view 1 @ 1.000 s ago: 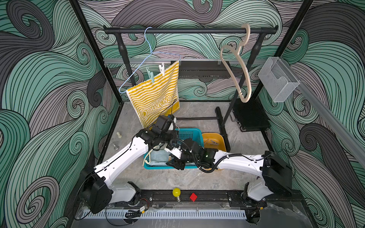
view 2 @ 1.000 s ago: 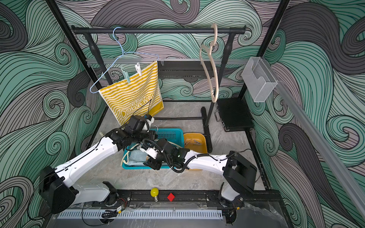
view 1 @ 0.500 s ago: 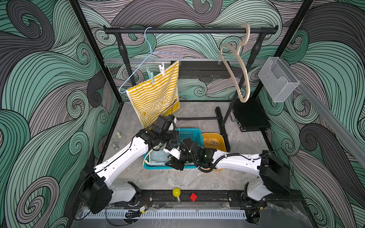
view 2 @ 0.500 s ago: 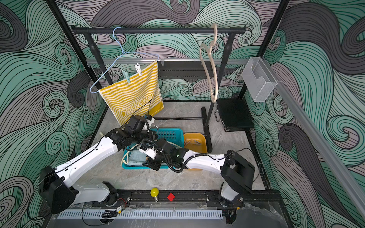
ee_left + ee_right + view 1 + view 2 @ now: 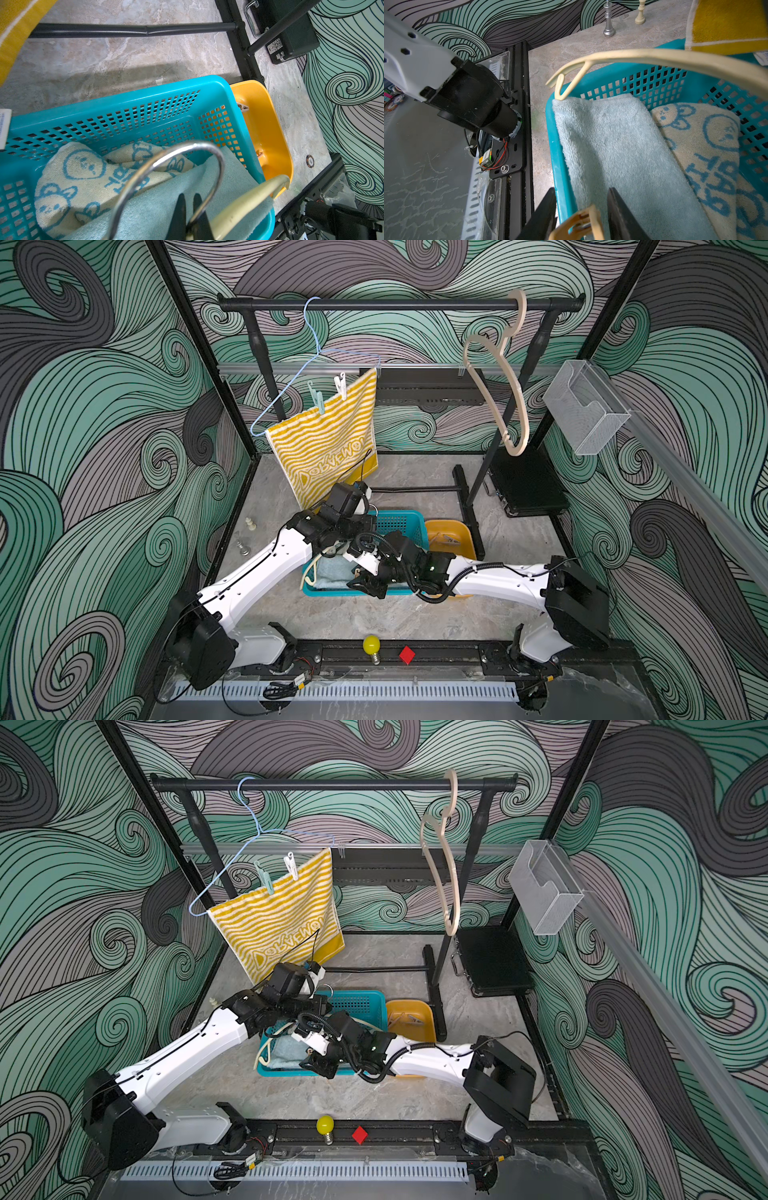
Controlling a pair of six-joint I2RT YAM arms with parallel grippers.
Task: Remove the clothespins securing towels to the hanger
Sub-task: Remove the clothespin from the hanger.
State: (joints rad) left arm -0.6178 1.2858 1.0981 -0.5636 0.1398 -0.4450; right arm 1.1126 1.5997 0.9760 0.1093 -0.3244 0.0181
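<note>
- Far left, up on the rail (image 5: 395, 304): a wire hanger (image 5: 286, 391) with a yellow striped towel (image 5: 328, 448) pegged on by a mint clothespin (image 5: 318, 400) and a white clothespin (image 5: 340, 385), well apart from the right arm (work for later, most likely).
- Next across, low over the teal basket (image 5: 124, 99): left pincer (image 5: 188, 205) pressed together on the metal hook (image 5: 195, 144) of a cream hanger (image 5: 654, 55) lying across the basket, apparently to steady it.
- Inside the basket: blue towel (image 5: 612, 145) along the near rim, bunny towel (image 5: 706, 145) just beside it toward the far wall.
- At that near rim, on the blue towel's edge: an orange clothespin (image 5: 579, 222), sitting between the jaws of the right pincer (image 5: 581, 190).
- Right pincer spread, one jaw on each side of the pin, firm contact hard to confirm (whatever the pin bites on hidden below).
- Pin's handle end toward the wrist, long axis roughly in line with the reach; a plain squeeze across the handles likely next. Far nearer the right arm than the left.
- Further right, touching the basket: an orange bin (image 5: 270, 128) with loose pegs (image 5: 242, 107) inside (probable drop spot).
</note>
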